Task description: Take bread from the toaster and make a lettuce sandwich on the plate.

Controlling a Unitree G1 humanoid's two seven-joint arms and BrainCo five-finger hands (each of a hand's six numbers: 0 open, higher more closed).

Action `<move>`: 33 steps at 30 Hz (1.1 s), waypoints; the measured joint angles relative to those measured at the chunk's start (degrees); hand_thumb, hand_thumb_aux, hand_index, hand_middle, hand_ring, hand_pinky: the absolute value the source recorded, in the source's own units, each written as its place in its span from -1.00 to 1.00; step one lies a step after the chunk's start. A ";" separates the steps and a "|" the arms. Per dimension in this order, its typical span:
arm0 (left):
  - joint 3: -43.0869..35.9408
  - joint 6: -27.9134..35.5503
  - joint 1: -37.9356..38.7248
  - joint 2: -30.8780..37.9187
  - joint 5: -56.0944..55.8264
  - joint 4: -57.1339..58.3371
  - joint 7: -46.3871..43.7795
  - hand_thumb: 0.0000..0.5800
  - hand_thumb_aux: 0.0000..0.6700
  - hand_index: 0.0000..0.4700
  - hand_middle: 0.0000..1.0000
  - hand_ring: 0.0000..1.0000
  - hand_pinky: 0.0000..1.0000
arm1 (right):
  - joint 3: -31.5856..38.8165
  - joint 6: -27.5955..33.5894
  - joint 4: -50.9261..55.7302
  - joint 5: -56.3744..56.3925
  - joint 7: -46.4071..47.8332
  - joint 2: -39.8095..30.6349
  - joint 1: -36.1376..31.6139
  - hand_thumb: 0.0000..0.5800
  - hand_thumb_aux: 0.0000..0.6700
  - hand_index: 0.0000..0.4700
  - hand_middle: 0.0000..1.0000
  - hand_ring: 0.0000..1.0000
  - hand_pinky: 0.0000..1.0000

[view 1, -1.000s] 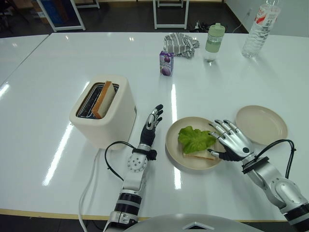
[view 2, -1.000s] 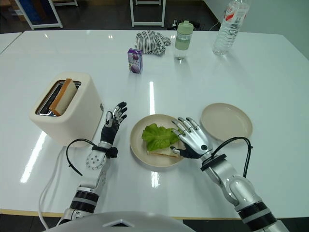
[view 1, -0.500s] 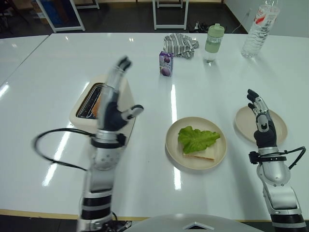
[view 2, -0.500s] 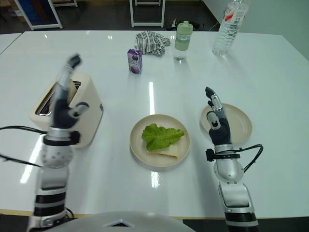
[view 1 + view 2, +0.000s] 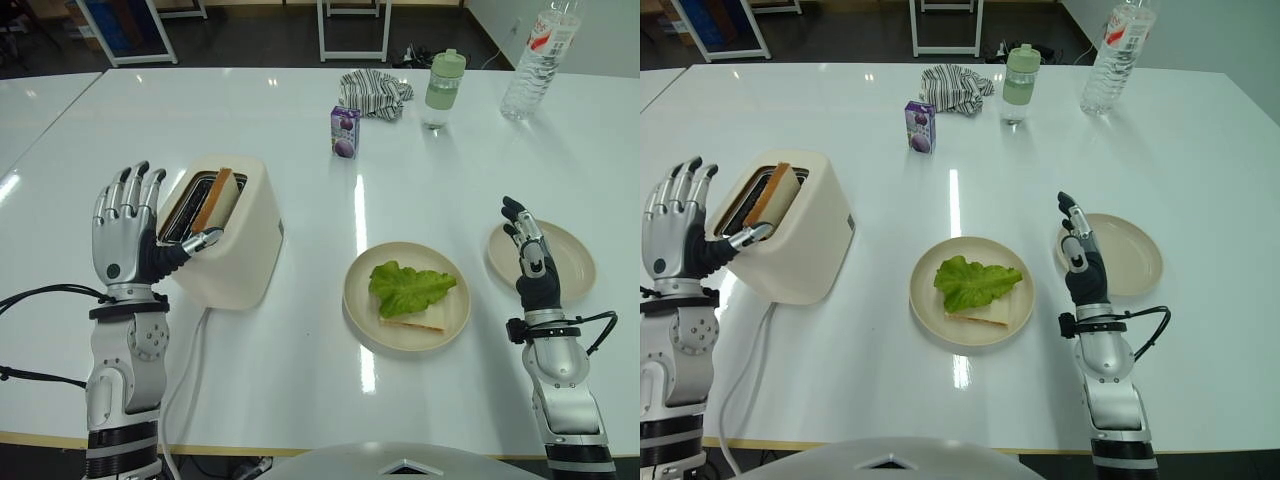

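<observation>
Just right of the empty, spread left robot hand (image 5: 125, 230), bread (image 5: 217, 198) in toaster (image 5: 240, 255).

Cream toaster (image 5: 235, 240) w/ one bread slice (image 5: 216, 199) upright in slot; plate (image 5: 360, 306) holds bread (image 5: 425, 318) under lettuce (image 5: 405, 286).

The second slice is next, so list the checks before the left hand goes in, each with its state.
1. The bread slice stands up out of the toaster: ok.
2. The left hand is open and empty beside the toaster: ok.
3. The lettuce lies on the bottom slice on the plate: ok.
4. The right hand is open, off that plate: ok.
5. Toaster switched off: cannot tell.
</observation>
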 measured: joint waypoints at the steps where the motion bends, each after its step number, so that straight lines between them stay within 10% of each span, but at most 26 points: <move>1: -0.85 0.18 0.08 -0.01 -0.07 0.13 -0.37 -1.00 -1.00 -1.00 -1.00 -1.00 -1.00 | -0.23 -0.01 0.08 -0.14 0.26 0.14 0.14 -1.00 -1.00 -1.00 -1.00 -1.00 -1.00; 3: -1.67 0.74 0.16 -0.03 -0.22 0.50 -0.84 -0.88 -0.94 -0.94 -1.00 -1.00 -1.00 | -0.51 -0.02 0.38 -0.55 0.66 0.25 0.38 -1.00 -1.00 -1.00 -1.00 -1.00 -1.00; 4: -2.06 1.00 0.19 -0.03 -0.56 0.91 -1.03 0.40 -0.10 -0.10 -1.00 -1.00 -1.00 | -0.57 -0.02 0.40 -0.70 0.90 0.34 0.38 -1.00 -1.00 -1.00 -1.00 -1.00 -1.00; 7: -2.31 1.93 0.08 -0.03 -2.41 1.57 -1.16 1.00 1.00 1.00 -1.00 -1.00 -1.00 | -0.82 -0.02 0.43 -0.81 1.32 0.52 0.39 -1.00 -1.00 -1.00 -1.00 -1.00 -1.00; 17: -3.26 0.47 -0.58 -0.71 -8.69 1.51 0.29 1.00 1.00 1.00 -1.00 -1.00 -1.00 | -1.60 -0.15 1.13 -1.32 2.29 1.68 1.43 -1.00 -1.00 -1.00 -1.00 -1.00 -1.00; 18: -3.37 -0.83 -0.37 -0.71 -8.91 1.50 1.50 1.00 1.00 1.00 0.28 0.28 0.28 | -1.63 -0.18 1.20 -1.46 2.31 1.78 1.47 -1.00 -1.00 -1.00 -1.00 -1.00 -1.00; 19: -3.37 -2.82 -0.24 -0.69 -9.05 1.36 3.27 1.00 1.00 1.00 1.00 1.00 1.00 | -1.66 -0.22 1.29 -1.73 2.33 1.87 1.49 -1.00 -1.00 -1.00 -1.00 -1.00 -1.00; 33: -1.05 -25.00 -2.93 -6.84 -18.92 -12.74 19.25 1.00 1.00 1.00 1.00 1.00 1.00 | -1.66 -1.17 4.14 -3.05 2.34 3.03 1.45 -1.00 -1.00 -1.00 -1.00 -1.00 -1.00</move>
